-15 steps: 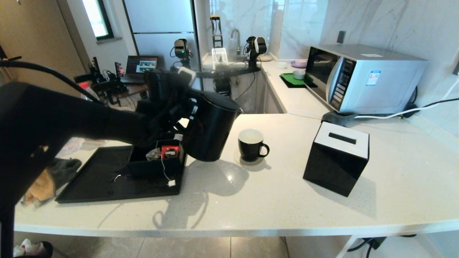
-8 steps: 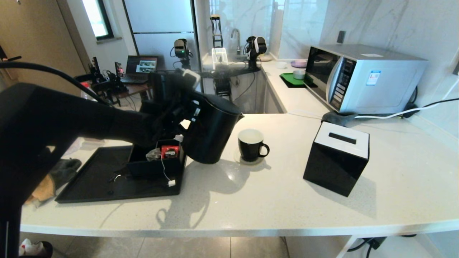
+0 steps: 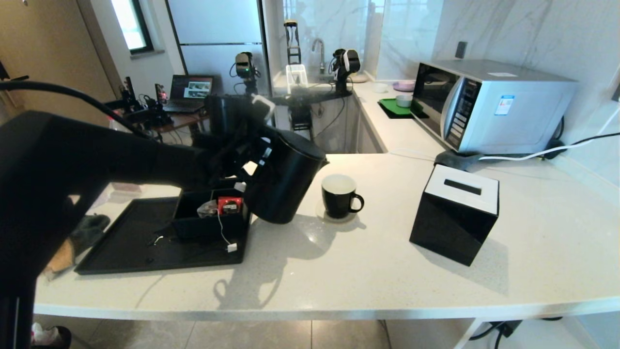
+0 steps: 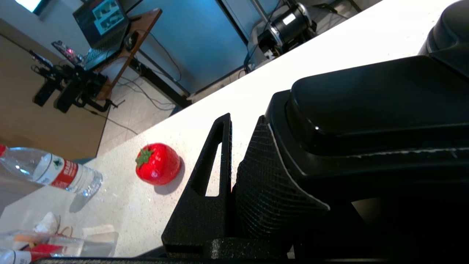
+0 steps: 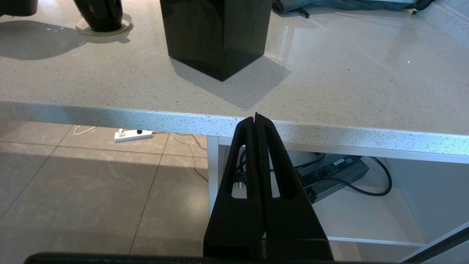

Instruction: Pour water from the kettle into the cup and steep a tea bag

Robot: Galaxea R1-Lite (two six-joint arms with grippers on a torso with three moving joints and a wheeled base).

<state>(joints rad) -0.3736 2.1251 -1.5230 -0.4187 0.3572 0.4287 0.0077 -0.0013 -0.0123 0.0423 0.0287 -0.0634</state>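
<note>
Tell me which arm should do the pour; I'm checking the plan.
Left. The left gripper already holds the kettle tilted, spout beside the cup. The right gripper is shut and empty, down by the counter edge.

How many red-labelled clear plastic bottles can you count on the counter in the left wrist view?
2: one bottle stands beside the red tomato-shaped object; a second bottle shows only partly at the frame corner. Others may be hidden.

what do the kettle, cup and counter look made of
Kettle: likely matte black plastic or coated metal; dull sheen only.
Cup: probably glazed ceramic; glossy black outside, white inside.
Counter: looks like polished speckled stone or quartz; it mirrors light and shadows.
</note>
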